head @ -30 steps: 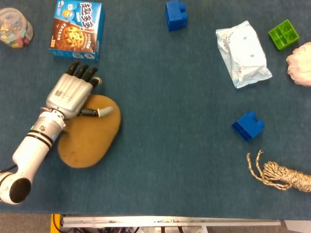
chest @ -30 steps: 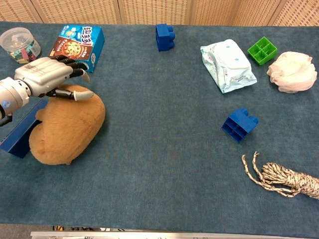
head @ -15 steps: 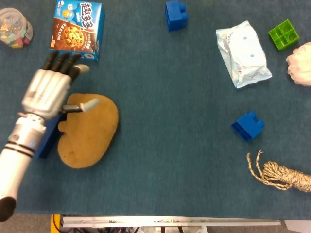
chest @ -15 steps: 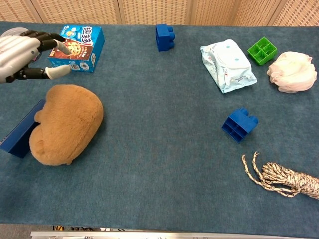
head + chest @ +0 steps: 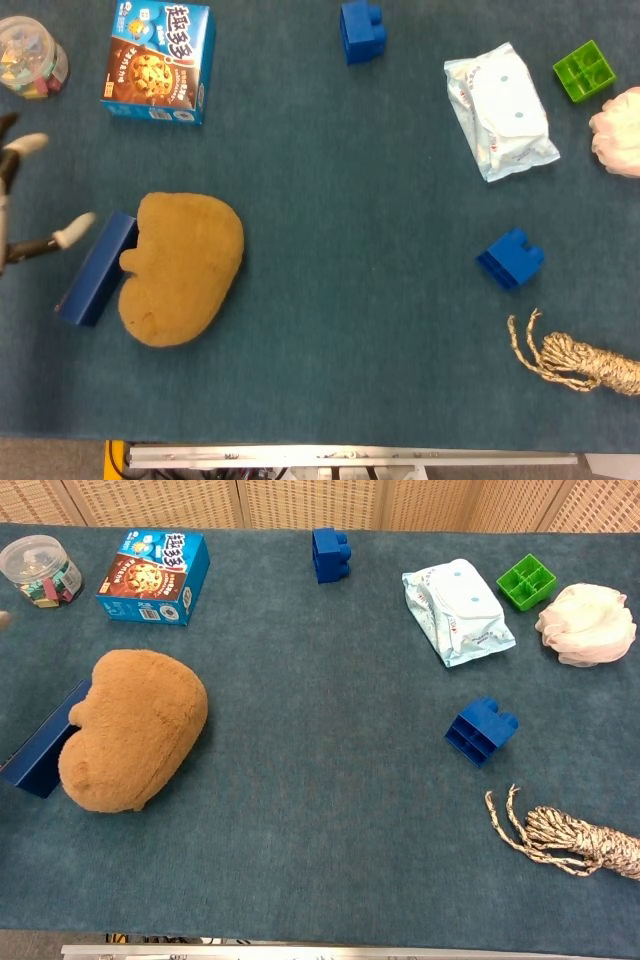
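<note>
Prob. a lab test bench: blue felt table (image 5: 320, 810), assorted props, woven screen (image 5: 300, 500) behind.

The cookie box (image 5: 158, 62), far left on the table, carries large white Chinese characters reading 趣多多 across its blue top, above a picture of chocolate-chip cookies. A small logo sits in the box's far left corner, too small to read. Nothing else bears print that can be read.

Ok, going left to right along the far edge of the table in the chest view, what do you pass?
Clear tub of small items → cookie box → dark blue block → wet wipes pack → green block → white bath pouf.
</note>
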`<action>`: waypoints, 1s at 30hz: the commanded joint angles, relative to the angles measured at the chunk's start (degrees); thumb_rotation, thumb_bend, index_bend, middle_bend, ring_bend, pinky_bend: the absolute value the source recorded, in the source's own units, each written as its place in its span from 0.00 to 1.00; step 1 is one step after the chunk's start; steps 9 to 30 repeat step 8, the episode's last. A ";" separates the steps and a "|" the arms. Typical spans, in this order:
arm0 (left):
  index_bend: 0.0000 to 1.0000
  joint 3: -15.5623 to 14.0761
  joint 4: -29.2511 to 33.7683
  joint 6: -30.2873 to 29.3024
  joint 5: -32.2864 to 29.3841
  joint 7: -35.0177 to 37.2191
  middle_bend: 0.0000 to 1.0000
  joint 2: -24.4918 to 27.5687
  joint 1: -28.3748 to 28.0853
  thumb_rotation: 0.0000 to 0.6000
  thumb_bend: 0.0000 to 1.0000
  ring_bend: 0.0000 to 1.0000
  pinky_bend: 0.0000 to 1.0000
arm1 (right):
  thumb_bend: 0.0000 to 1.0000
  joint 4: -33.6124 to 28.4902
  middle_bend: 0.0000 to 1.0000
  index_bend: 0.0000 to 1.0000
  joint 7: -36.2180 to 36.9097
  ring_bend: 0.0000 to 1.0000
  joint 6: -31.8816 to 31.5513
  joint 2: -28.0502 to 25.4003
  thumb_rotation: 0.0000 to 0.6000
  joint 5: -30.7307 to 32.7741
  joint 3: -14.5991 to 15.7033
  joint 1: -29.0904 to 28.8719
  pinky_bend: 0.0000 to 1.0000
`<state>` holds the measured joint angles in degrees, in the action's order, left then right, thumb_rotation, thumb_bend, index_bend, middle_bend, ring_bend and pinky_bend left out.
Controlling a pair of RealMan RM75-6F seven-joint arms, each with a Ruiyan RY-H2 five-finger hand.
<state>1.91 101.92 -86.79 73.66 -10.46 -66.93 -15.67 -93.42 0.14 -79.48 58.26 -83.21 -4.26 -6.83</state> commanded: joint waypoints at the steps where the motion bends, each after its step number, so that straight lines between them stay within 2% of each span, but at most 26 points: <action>1: 0.23 -0.63 -1.10 -2.64 0.34 1.65 0.12 -0.09 3.07 0.48 0.07 0.08 0.00 | 0.16 0.31 0.41 0.30 0.14 0.29 0.98 0.48 1.00 -0.53 0.23 -0.71 0.26; 8: 0.23 -0.84 -2.71 -3.07 0.35 4.87 0.12 -0.07 6.10 0.49 0.08 0.08 0.00 | 0.16 -0.92 0.41 0.30 -0.69 0.29 1.58 0.69 1.00 -1.10 -0.14 -1.84 0.26; 30: 0.23 -0.84 -2.71 -3.07 0.35 4.87 0.12 -0.07 6.10 0.49 0.08 0.08 0.00 | 0.16 -0.92 0.41 0.30 -0.69 0.29 1.58 0.69 1.00 -1.10 -0.14 -1.84 0.26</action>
